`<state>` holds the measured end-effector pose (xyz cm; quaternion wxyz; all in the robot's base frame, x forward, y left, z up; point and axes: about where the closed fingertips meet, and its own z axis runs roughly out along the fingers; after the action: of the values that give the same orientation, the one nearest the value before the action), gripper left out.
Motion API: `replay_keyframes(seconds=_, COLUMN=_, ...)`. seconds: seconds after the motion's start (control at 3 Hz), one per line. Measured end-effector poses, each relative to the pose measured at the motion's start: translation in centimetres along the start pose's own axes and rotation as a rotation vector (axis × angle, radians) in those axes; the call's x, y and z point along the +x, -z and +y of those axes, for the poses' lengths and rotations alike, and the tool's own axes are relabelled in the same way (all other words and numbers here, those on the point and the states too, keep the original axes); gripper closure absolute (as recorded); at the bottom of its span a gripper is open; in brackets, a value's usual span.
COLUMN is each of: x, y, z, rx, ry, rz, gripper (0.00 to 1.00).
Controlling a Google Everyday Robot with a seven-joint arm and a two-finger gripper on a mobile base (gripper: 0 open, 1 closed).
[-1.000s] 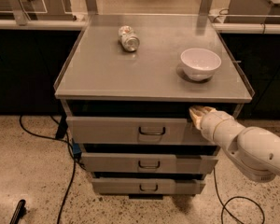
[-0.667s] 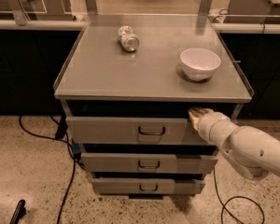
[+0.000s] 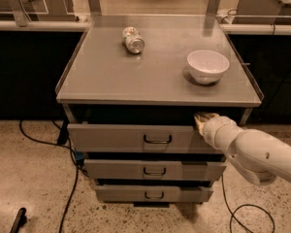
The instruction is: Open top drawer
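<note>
Camera view looked down on the grey table [image 3: 136, 81] from the front, and the top drawer [image 3: 111, 139] sat right under its near edge, the widest of three stacked fronts. A dark gap showed between that drawer's upper edge and the tabletop. Its small dark loop handle [image 3: 157, 139] sat at the centre of the front, with nothing on it.

And the hand [image 3: 202, 120] was at the drawer's upper right corner, tucked just beneath the table's edge, well to the right of the handle. The white arm [image 3: 254, 152] reached in from the lower right and covered the right end of the drawer front. Whether the hand was apart or together could not be told from this angle.

Up on the table, a can [image 3: 134, 39] lay on its side towards the back, and a white bowl [image 3: 208, 65] stood upright on the right, well apart from it. Below, the middle drawer [image 3: 116, 170] and the bottom drawer [image 3: 121, 193] each showed a similar handle. A black cable [image 3: 36, 141] trailed over the speckled floor [image 3: 29, 183] on the left.
</note>
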<state>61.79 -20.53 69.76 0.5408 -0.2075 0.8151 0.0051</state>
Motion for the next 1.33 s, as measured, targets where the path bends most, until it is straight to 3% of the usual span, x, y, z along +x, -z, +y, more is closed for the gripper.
replay_keyframes(seconds=0.33, x=0.2, y=0.1, z=-0.2, rx=-0.010, ry=0.028, rz=0.044, gripper=1.00)
replay_keyframes(seconds=0.67, x=0.3, y=2.5, z=4.5, rx=-0.139, ry=0.038, rz=0.136, gripper=1.00)
replay_keyframes(seconds=1.0, x=-0.1, y=2.8, z=4.6, rx=-0.143, ry=0.037, rz=0.139, gripper=1.00)
replay_keyframes(seconds=1.33, x=0.9, y=4.1, z=3.6, rx=-0.151, ry=0.050, rz=0.195, gripper=1.00)
